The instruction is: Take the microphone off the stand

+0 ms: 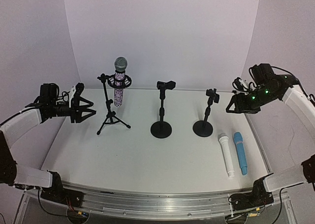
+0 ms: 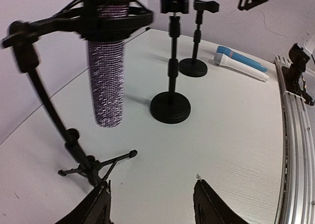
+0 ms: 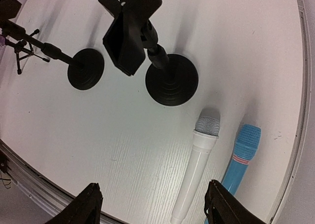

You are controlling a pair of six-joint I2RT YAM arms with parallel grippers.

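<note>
A glittery purple microphone point(image 1: 119, 82) with a grey mesh head stands upright in the ring mount of a black tripod stand point(image 1: 110, 116) at the left of the table. In the left wrist view the microphone's body point(image 2: 105, 76) hangs in the ring ahead and to the left. My left gripper point(image 1: 87, 110) is open and empty, held in the air left of the tripod stand. My right gripper point(image 1: 232, 106) is open and empty, raised at the right, above the table near the right-hand stand.
Two empty round-base stands point(image 1: 161, 128) point(image 1: 203, 127) stand mid-table. A white microphone point(image 1: 226, 154) and a blue microphone point(image 1: 240, 152) lie side by side at the right front. A metal rail point(image 1: 147, 199) runs along the near edge.
</note>
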